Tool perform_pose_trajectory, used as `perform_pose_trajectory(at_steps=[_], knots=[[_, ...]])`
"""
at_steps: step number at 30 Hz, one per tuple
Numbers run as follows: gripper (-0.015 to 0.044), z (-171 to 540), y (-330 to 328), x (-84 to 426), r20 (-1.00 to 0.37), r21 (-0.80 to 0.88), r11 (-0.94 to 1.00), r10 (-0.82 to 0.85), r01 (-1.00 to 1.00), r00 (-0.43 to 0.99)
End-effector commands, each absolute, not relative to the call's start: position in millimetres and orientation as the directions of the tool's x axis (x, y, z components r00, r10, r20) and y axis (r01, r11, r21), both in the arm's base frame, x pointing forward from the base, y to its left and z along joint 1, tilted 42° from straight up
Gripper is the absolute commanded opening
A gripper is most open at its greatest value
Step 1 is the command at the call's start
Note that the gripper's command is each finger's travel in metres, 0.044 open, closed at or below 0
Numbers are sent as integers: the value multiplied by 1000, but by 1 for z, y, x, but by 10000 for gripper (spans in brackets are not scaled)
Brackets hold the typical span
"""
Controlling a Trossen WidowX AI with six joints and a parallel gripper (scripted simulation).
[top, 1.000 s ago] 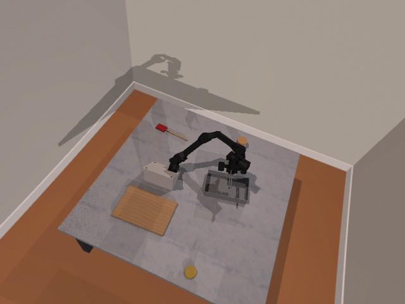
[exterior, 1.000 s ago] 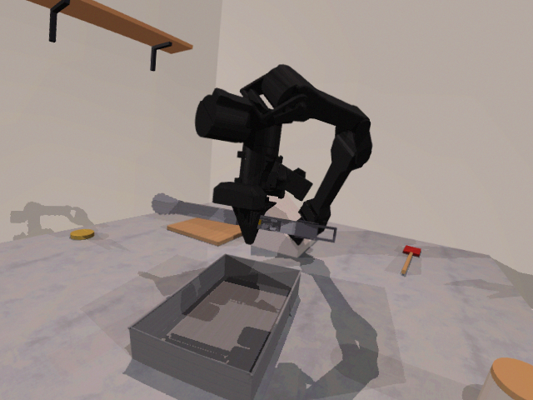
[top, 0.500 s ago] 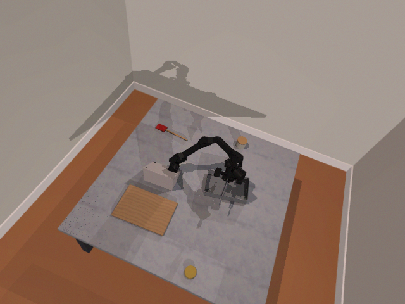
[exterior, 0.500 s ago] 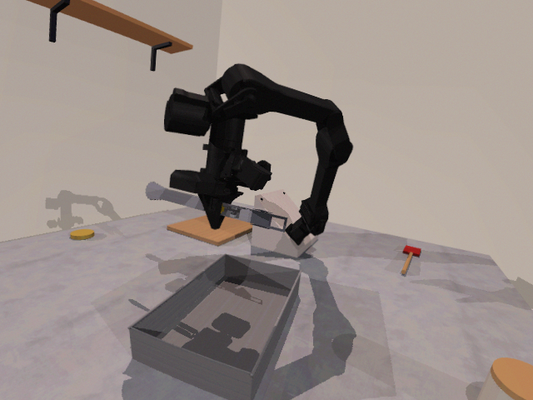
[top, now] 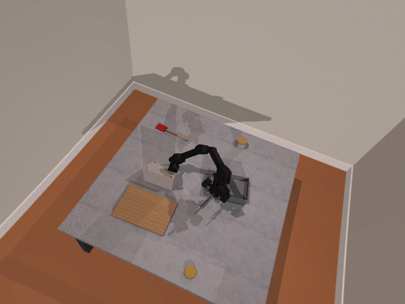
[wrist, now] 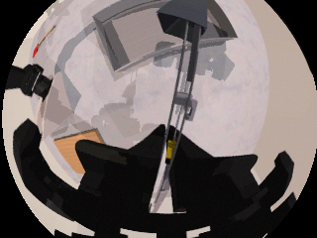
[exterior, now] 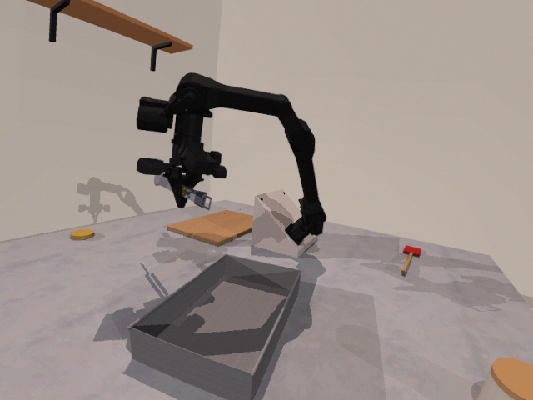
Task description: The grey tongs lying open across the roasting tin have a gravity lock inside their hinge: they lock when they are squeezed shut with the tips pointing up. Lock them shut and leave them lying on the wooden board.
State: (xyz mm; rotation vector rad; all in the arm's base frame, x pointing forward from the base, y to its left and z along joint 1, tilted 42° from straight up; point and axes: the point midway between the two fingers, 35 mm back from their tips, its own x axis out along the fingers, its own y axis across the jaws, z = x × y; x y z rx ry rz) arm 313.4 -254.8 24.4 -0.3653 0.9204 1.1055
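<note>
The gripper [exterior: 181, 202] [wrist: 169, 144] is shut on the grey tongs [top: 203, 204] [exterior: 201, 198] [wrist: 193, 55], near a small yellow part, and holds them raised above the table. In the exterior view their broad pale end is higher at the left and the end with a rectangular loop is lower at the right. In the wrist view their two arms lie close together with a narrow gap; whether they are locked cannot be told. The roasting tin [top: 246, 199] [exterior: 189, 362] [wrist: 107, 45] has no tongs on it. The wooden board [top: 145, 209] [exterior: 215, 226] is bare.
A pale wedge-shaped block [top: 160, 178] [exterior: 269, 227] stands under the arm's base, beside the board. A red-headed tool [top: 161, 127] [exterior: 411, 250], a jar with an orange lid [top: 242, 141] [exterior: 516, 377] and a yellow disc [top: 190, 272] [exterior: 82, 234] are on the table. A wall shelf [exterior: 116, 23] is at upper left.
</note>
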Motion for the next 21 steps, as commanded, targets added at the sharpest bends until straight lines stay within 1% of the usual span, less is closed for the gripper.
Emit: perform_pose_trajectory(at_steps=[1,12,18,21], knots=[[-150,4,-276,293,-786,233,493,602,-838,136],[-150,-55,-319,223,-765,399,606,634,-688,115],[-150,-59,-323,215,-764,414,618,635,-669,114],[-150,-62,-329,200,-769,436,645,630,-628,113]])
